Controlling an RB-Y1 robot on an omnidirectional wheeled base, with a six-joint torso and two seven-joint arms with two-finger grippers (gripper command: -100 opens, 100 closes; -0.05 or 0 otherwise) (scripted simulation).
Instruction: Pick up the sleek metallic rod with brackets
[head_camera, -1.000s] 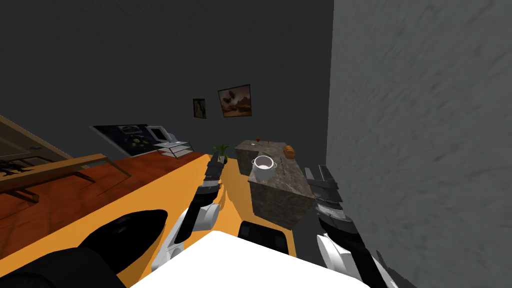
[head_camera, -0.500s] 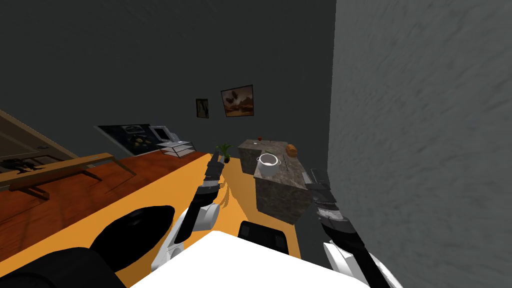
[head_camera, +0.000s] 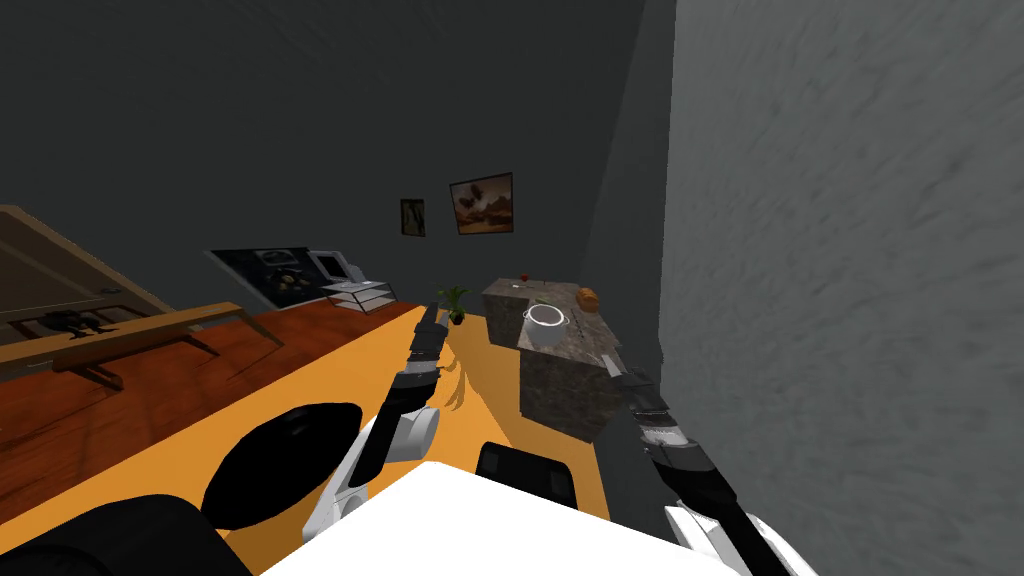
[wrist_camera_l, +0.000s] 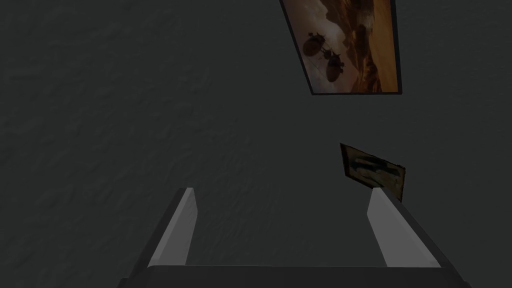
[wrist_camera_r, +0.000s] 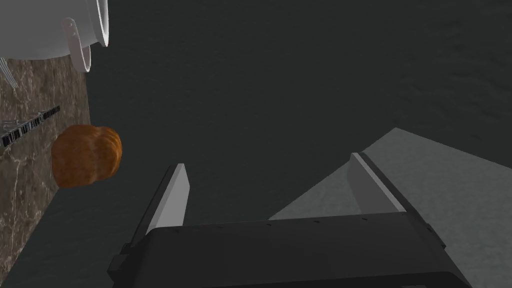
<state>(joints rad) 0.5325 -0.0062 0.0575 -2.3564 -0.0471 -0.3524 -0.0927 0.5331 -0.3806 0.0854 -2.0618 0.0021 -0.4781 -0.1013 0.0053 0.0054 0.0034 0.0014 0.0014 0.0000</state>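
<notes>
- The right gripper (wrist_camera_r: 268, 162) is wide open and holds nothing. It sits at the near right corner of the marbled desk (head_camera: 560, 390), aimed past the desk's right edge at bare dark wall.
- What I take for the rod (wrist_camera_r: 30, 125) is a thin dark bar with pale stripes (I cannot make out its brackets). It lies flat on the desk top between the white pot (wrist_camera_r: 45, 25) and the brown loaf (wrist_camera_r: 86, 155), well off the gripper's line and not between its fingers.
- Closing from here would catch only air, so the gripper must first swing left over the desk.
- That swing is the main risk. The loaf lies just beside the rod on one side and the pot near it on the other, so a wide-open gripper coming in carelessly could shove either one, or nudge the rod out of place.
- A thin rod lying flat on stone gives the fingers little to bite. They may scrape the top or skate off, and a grip near one end would probably let it tip.
- The grey wall (head_camera: 850, 300) stands close on the right and could crowd that arm as it turns.
- The left gripper (head_camera: 432, 318) is also wide open and empty, raised left of the desk and well apart from the rod.
</notes>
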